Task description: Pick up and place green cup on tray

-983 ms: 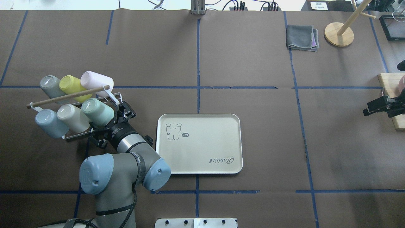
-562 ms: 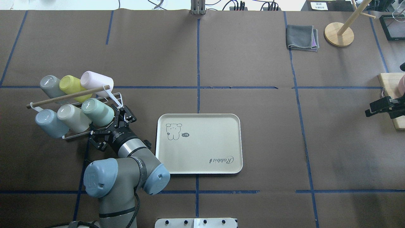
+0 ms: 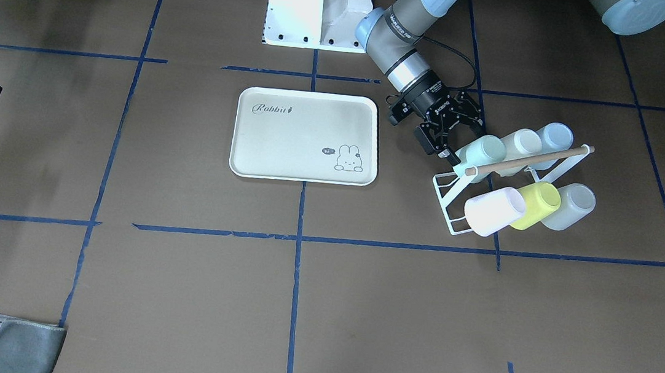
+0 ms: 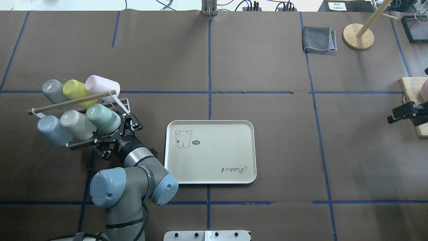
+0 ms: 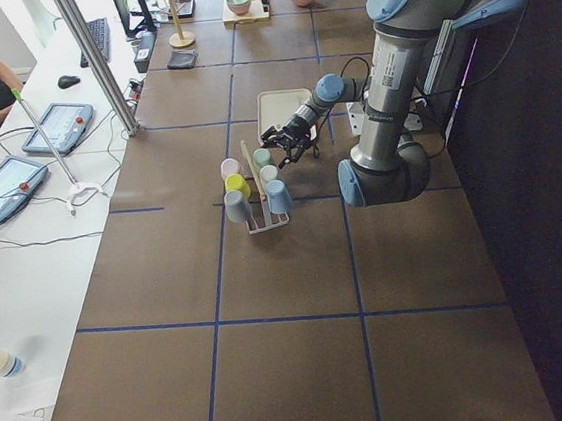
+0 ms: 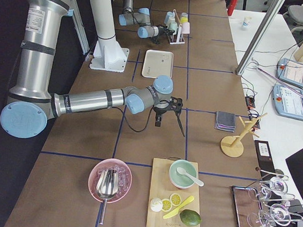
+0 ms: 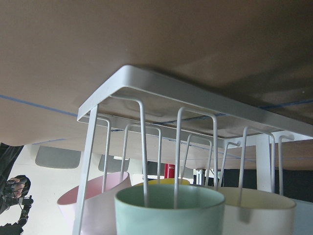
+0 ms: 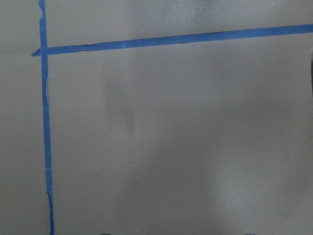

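Note:
The pale mint-green cup [image 4: 104, 118] hangs upside down, tilted, in the front row of a white wire rack [image 4: 123, 102], at the end nearest the tray; it also shows in the front view [image 3: 483, 150] and fills the bottom of the left wrist view [image 7: 168, 210]. My left gripper [image 4: 113, 134] is open, with its jaws spread just at the cup's mouth end and not closed on it [image 3: 454, 132]. The cream tray [image 4: 214, 157] with "Rabbit" lettering lies empty just right of that arm. My right gripper [image 4: 399, 114] is open and empty at the far right, above bare table.
The rack also holds blue [image 4: 52, 130], cream [image 4: 76, 124], grey [image 4: 53, 90], yellow-green [image 4: 76, 89] and pink [image 4: 102, 86] cups under a wooden dowel [image 4: 72, 102]. A grey cloth [image 4: 319, 39] and wooden stand [image 4: 357, 36] are far right. A cutting board [image 4: 413, 97] is beside the right gripper.
My left gripper has drawn back slightly toward the robot, still open at the cup's mouth. The green cup has stayed on the rack. The right gripper has shifted slightly to the right.

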